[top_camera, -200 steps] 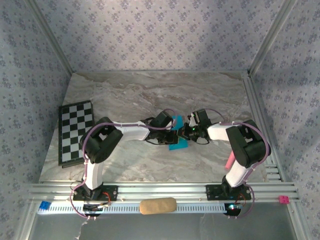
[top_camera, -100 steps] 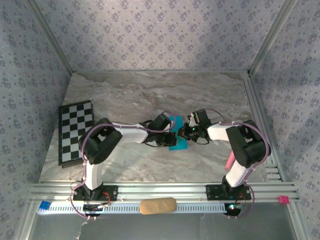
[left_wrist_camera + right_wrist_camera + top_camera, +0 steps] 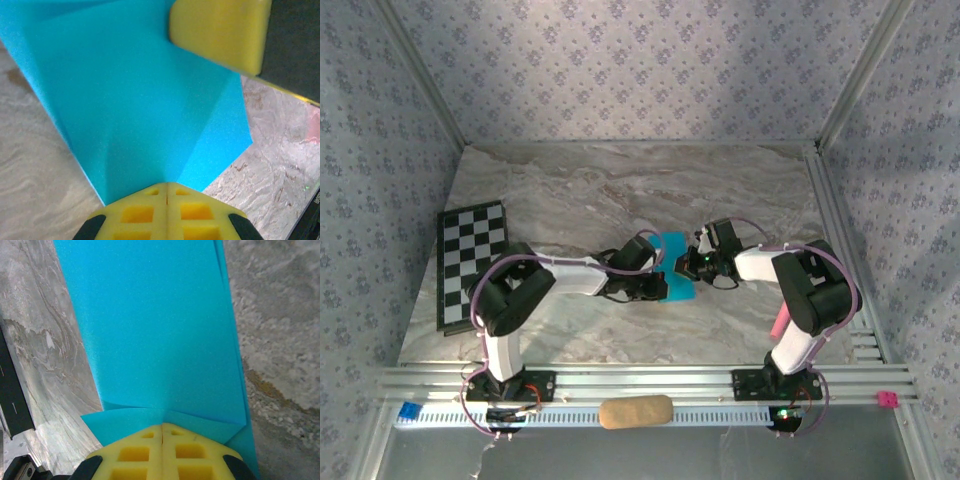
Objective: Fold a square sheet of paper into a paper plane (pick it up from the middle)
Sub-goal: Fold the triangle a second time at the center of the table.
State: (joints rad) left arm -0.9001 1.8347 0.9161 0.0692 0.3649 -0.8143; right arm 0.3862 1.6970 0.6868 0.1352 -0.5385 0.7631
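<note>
Top external view: the turquoise paper is being gripped over the marble desk, well to the right of the checkered board. It's being pinched from two sides. The left pincer is being pressed onto the edge nearer the board, the right pincer onto the edge farther from it.

On the left wrist cam, the paper is being squeezed between that pincer's yellow tips, with creases fanning out from the bite. Same deal on the right wrist cam: a folded paper edge is being clamped in the pincer. Whether the paper's being rested on the desk can't be told.
</note>
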